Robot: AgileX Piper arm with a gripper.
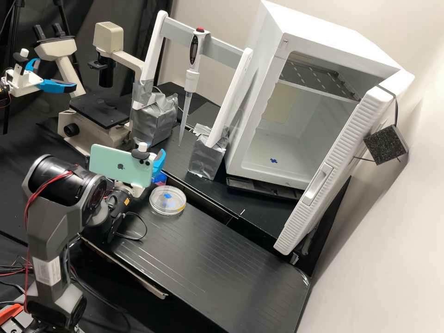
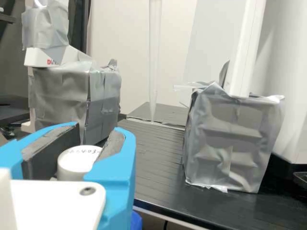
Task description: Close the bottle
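Arm [image 1: 48,226] near left, dark grey. Gripper [image 2: 96,133] at its far end looks clenched on a white cap [image 2: 74,166], snug at both sides, cap's marked top in sight. Dish [image 1: 167,200] to the gripper's right, on the near bench [image 1: 217,273]; blue thing [image 1: 159,179] just by its far edge (use unclear). Cannot tell if cap is seated; bottle presumably beneath, step in hand likely fitting or turning the cap.

Risks: cap meeting the neck askew, threads crossing, false tightness. Weak squeeze, so the grip slips round instead of turning it. Pressing off-centre, which could tip or skid the bottle. Wrist swinging wide right, knocking the dish; reaching too far, clipping the pipette [image 1: 192,78].
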